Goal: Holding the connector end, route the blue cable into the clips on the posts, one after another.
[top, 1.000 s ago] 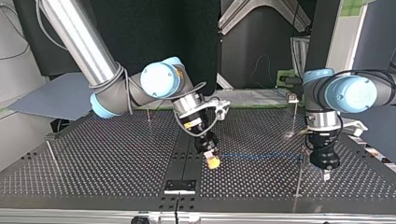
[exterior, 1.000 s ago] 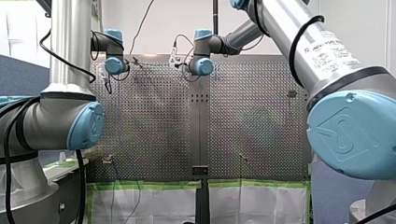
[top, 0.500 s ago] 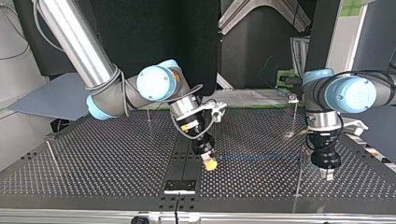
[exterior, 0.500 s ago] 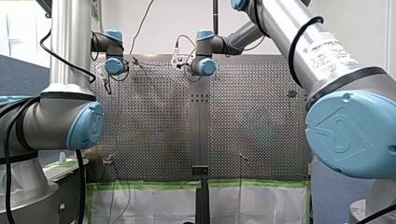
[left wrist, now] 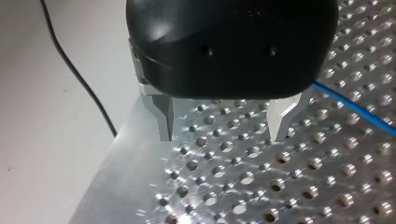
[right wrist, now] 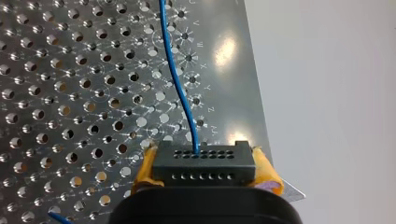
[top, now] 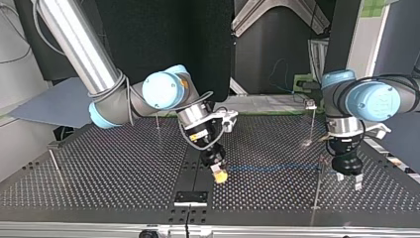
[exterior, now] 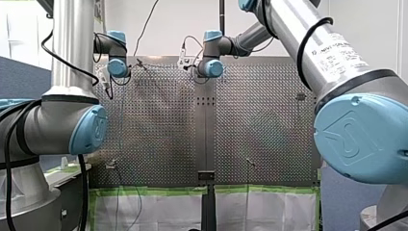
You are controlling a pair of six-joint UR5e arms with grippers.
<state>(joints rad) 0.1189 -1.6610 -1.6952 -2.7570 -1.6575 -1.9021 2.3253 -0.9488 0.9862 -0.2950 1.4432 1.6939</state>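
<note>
Right gripper (top: 218,174) slid left in top view, clamping connector (right wrist: 204,161); left gripper (left wrist: 224,121) gaping, empty. Routing barely started. Next, I'd guess: steer blue cable (right wrist: 180,88) onto post (top: 316,191).

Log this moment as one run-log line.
right gripper: shut on connector | blue cable: runs from connector across perforated table | left gripper: open, empty, over table beside cable

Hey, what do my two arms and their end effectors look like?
My left arm and my right arm are silver tubes with pale blue joint caps, trailed by black cables. My left end effector is black with bare metal fingers; my right end effector is black with yellow pads.
</note>
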